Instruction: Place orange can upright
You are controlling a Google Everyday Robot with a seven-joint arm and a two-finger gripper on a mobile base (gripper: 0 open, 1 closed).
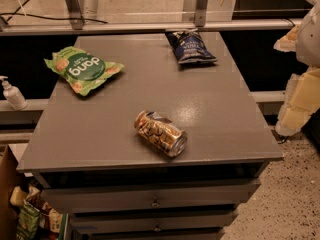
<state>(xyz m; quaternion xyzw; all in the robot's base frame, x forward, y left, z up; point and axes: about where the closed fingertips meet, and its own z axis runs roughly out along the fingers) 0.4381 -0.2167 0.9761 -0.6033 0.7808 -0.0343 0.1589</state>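
Observation:
The orange can (160,133) lies on its side on the grey cabinet top (215,109), near the front edge and a little left of the middle. Its body is orange-gold with lettering, and its silver end faces the front right. My gripper (296,106) hangs at the far right edge of the view, beyond the cabinet's right side and well apart from the can. It holds nothing that I can see.
A green snack bag (81,69) lies at the back left of the top. A dark blue chip bag (190,47) lies at the back right. A white pump bottle (12,94) stands on a ledge to the left. Drawers (155,199) run below the front edge.

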